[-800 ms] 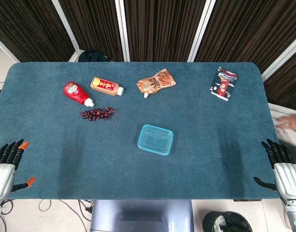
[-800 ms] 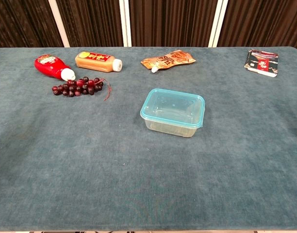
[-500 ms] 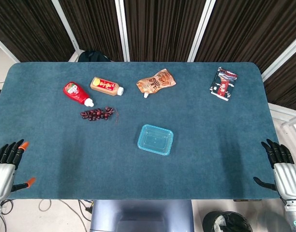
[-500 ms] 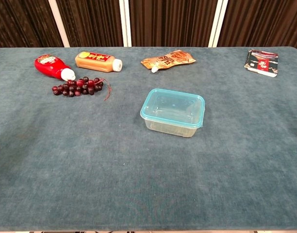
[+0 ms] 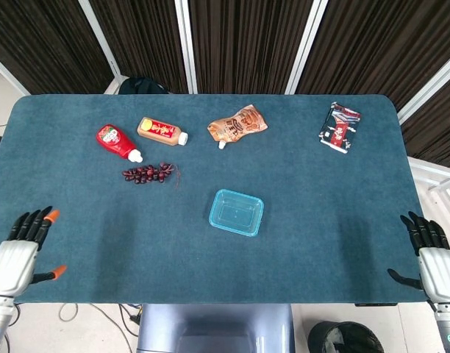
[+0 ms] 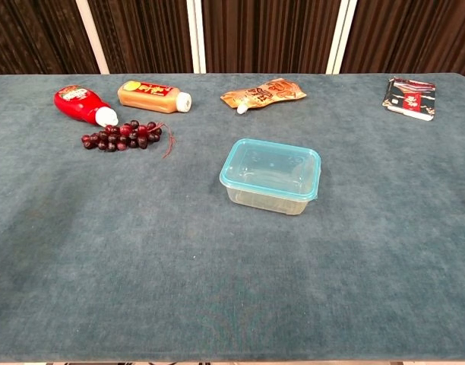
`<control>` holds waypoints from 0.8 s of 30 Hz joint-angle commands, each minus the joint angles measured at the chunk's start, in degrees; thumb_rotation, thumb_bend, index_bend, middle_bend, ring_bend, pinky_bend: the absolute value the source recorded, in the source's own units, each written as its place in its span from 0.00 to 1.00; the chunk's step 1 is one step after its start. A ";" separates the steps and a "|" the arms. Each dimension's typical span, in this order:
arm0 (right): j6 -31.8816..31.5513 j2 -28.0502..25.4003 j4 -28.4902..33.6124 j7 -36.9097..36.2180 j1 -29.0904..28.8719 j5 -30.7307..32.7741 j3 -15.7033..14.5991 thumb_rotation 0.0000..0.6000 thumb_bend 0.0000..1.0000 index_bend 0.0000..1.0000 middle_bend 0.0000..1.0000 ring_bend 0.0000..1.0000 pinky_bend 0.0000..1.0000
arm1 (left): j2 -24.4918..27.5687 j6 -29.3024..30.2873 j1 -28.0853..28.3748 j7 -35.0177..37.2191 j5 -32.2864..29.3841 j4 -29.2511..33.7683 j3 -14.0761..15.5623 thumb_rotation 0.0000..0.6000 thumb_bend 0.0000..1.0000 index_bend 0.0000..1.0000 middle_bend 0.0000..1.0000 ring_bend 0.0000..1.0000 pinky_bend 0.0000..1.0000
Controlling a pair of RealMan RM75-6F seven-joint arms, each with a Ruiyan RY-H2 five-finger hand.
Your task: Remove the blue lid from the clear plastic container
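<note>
A clear plastic container (image 6: 269, 192) stands near the middle of the blue table, and its light blue lid (image 5: 236, 212) (image 6: 271, 163) sits flat on top. My left hand (image 5: 19, 254) hovers at the table's front left corner, fingers spread and empty. At the front right corner my right hand (image 5: 434, 263) is likewise open and holds nothing. Both hands are far from the container. Neither hand shows in the chest view.
At the back left lie a red ketchup bottle (image 5: 119, 142), an orange bottle (image 5: 162, 132) and a bunch of dark grapes (image 5: 147, 173). A brown pouch (image 5: 237, 125) lies at the back centre. A dark packet (image 5: 340, 127) lies at the back right.
My left hand has shifted slightly up and to the right, toward the table. The right hand has barely moved. The blurred shape at the right edge is gone.
</note>
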State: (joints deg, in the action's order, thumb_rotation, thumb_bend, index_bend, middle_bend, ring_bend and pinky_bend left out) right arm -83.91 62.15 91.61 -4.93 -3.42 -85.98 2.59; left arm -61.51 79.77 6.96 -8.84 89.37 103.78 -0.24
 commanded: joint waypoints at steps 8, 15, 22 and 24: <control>1.21 1.09 0.47 1.36 -0.43 0.45 -0.15 1.00 0.17 0.00 0.00 0.00 0.00 | -2.21 -18.63 15.84 -13.22 -16.20 11.66 -9.75 1.00 0.00 0.00 0.00 0.00 0.00; 1.97 1.49 0.85 1.47 -0.51 2.28 0.40 1.00 0.17 0.00 0.00 0.00 0.00 | -9.62 -24.88 27.28 -24.82 -31.82 10.36 -14.57 1.00 0.00 0.00 0.00 0.00 0.00; 3.06 1.56 1.10 1.13 -0.73 4.37 1.11 1.00 0.17 0.00 0.00 0.00 0.00 | -18.30 -26.52 38.17 -33.73 -46.48 5.64 -17.06 1.00 0.00 0.00 0.00 0.00 0.00; 3.39 1.53 1.30 1.07 -0.80 4.72 1.17 1.00 0.17 0.00 0.00 0.00 0.00 | -20.98 -26.08 41.51 -36.01 -51.37 4.00 -17.75 1.00 0.00 0.00 0.00 0.00 0.00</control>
State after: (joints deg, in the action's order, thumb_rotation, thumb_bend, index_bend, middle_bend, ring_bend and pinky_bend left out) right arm -80.62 63.69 92.84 -3.83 -4.18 -81.35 3.72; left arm -77.48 54.30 42.62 -40.13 45.27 110.88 -16.12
